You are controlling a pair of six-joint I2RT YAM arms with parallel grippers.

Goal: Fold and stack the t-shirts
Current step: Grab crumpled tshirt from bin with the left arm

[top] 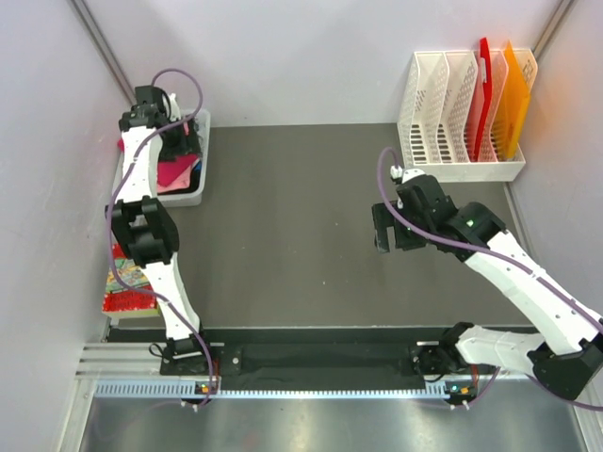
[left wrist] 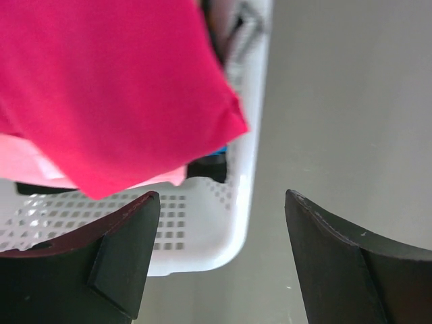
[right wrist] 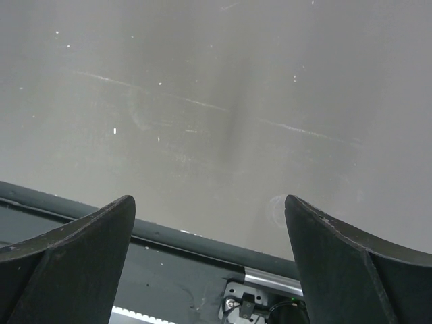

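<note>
A bright magenta t-shirt (left wrist: pixel 115 88) lies bunched in the white plastic basket (left wrist: pixel 246 169) at the table's far left. A paler salmon-pink t-shirt (left wrist: pixel 27 162) peeks out beneath it. In the top view the magenta t-shirt (top: pixel 175 175) shows inside the basket (top: pixel 202 162), partly hidden by the left arm. My left gripper (left wrist: pixel 223 202) hangs open above the basket's corner, one finger over the mesh and the other over the table, holding nothing. From above, the left gripper (top: pixel 175 141) sits over the basket. My right gripper (top: pixel 384 231) hovers open and empty over the bare table; in its wrist view the right gripper (right wrist: pixel 209 206) has only table under it.
A white file rack (top: pixel 460 118) holding red and orange boards stands at the back right. A multicoloured cloth (top: pixel 128 282) lies on the table's front left corner beside the left arm. Grey walls close in the left, right and back sides.
</note>
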